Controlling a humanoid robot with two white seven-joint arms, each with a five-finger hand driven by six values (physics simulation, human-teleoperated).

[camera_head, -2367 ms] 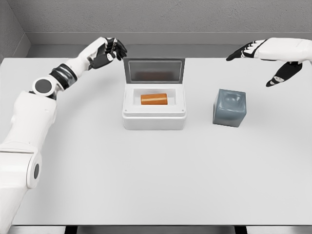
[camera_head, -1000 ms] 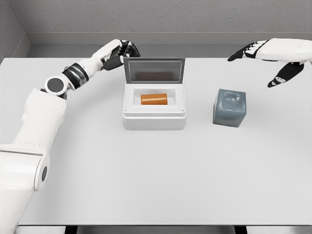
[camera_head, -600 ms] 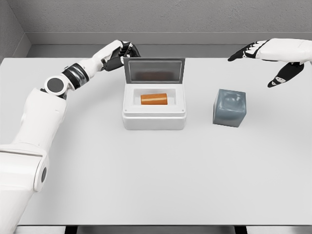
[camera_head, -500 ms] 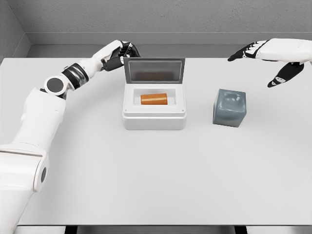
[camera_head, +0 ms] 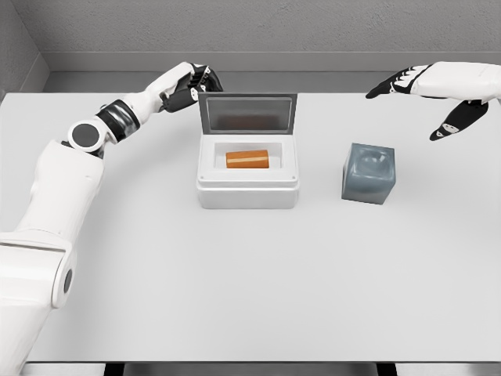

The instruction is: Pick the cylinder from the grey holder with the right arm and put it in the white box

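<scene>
Broadly, largest first:
Table (camera_head: 250, 290): a pale grey top that fills most of the view and carries everything else.
Left arm (camera_head: 66, 180): reaches from the lower left up toward the far side.
White box (camera_head: 247, 192): sits mid-table with its lid (camera_head: 247, 114) standing upright at the back.
Right hand (camera_head: 427, 90): hovers over the far right, well apart from the box, fingers spread and empty.
Grey holder (camera_head: 369, 173): just right of the box, its top hollow showing nothing inside.
Left hand (camera_head: 190, 83): fingers curled at the lid's upper left corner; contact cannot be told.
Cylinder (camera_head: 247, 159): orange, lying on its side inside the box, long axis running left to right.
</scene>
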